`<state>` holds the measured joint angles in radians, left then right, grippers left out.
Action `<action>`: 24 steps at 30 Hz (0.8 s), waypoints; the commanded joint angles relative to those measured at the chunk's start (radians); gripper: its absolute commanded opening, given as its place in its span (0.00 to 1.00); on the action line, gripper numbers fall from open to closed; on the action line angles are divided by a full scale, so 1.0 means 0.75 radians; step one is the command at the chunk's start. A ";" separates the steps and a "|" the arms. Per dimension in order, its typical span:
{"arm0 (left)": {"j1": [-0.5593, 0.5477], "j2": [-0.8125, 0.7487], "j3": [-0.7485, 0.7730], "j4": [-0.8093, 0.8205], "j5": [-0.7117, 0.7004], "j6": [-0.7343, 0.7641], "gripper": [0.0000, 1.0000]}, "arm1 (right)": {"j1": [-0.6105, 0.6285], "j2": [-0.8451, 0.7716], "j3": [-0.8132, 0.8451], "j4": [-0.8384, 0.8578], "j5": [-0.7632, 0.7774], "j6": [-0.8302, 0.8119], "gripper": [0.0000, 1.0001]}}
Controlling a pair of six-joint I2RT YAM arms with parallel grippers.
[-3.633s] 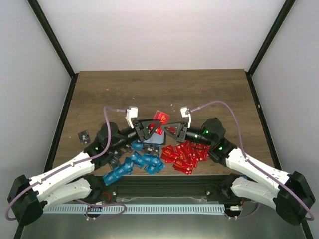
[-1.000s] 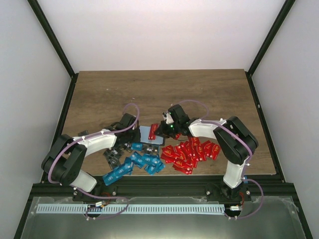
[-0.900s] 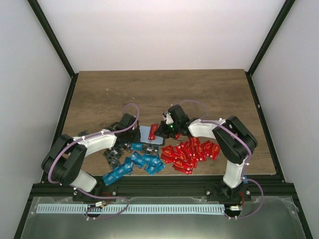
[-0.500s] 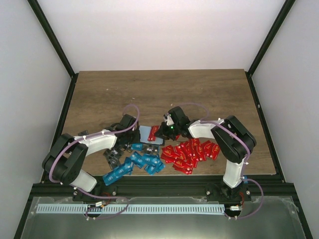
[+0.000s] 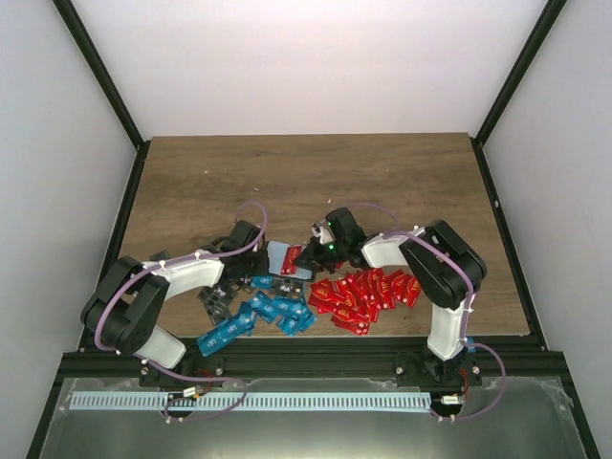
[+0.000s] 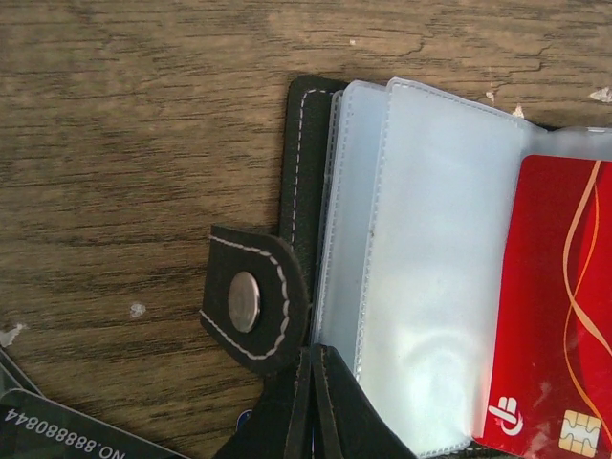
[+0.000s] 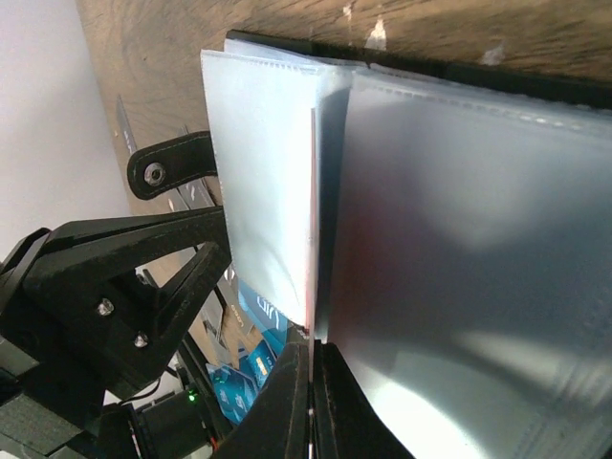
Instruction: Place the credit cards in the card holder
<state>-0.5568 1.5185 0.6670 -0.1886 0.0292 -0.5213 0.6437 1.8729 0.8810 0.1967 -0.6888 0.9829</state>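
The card holder (image 5: 278, 255) lies open on the table, black cover down and pale sleeves (image 6: 430, 268) up. Its snap tab (image 6: 251, 304) sticks out to the side. My left gripper (image 6: 313, 352) is shut on the left edge of the black cover. My right gripper (image 7: 312, 346) is shut on a red credit card (image 7: 312, 239), seen edge-on between two sleeves. In the left wrist view that red card (image 6: 564, 316) lies partly inside a sleeve. From above, the left gripper (image 5: 256, 252) and right gripper (image 5: 308, 256) meet at the holder.
Loose credit cards lie near the front edge: a red heap (image 5: 365, 291), a blue heap (image 5: 266, 313) and dark ones (image 5: 216, 298). One dark card (image 6: 57, 435) lies beside the holder. Bare wooden table (image 5: 306, 177) stretches behind, framed by black posts.
Since the oldest frame both grippers have come down to the holder on the table, the right one with the red card. In the last second the right gripper edged left, and less of the red card shows.
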 commanded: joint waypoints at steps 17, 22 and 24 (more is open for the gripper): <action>0.002 -0.002 -0.020 -0.003 0.027 0.004 0.04 | -0.070 0.024 -0.023 0.063 0.071 0.015 0.01; 0.002 -0.002 -0.020 -0.004 0.027 0.008 0.04 | -0.071 0.052 -0.032 0.120 0.052 0.019 0.01; 0.002 0.002 -0.021 -0.002 0.030 0.009 0.04 | -0.071 0.067 -0.045 0.174 0.031 0.025 0.01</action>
<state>-0.5560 1.5185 0.6655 -0.1856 0.0315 -0.5205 0.5987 1.8889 0.8631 0.2722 -0.6697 0.9901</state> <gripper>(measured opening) 0.039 0.019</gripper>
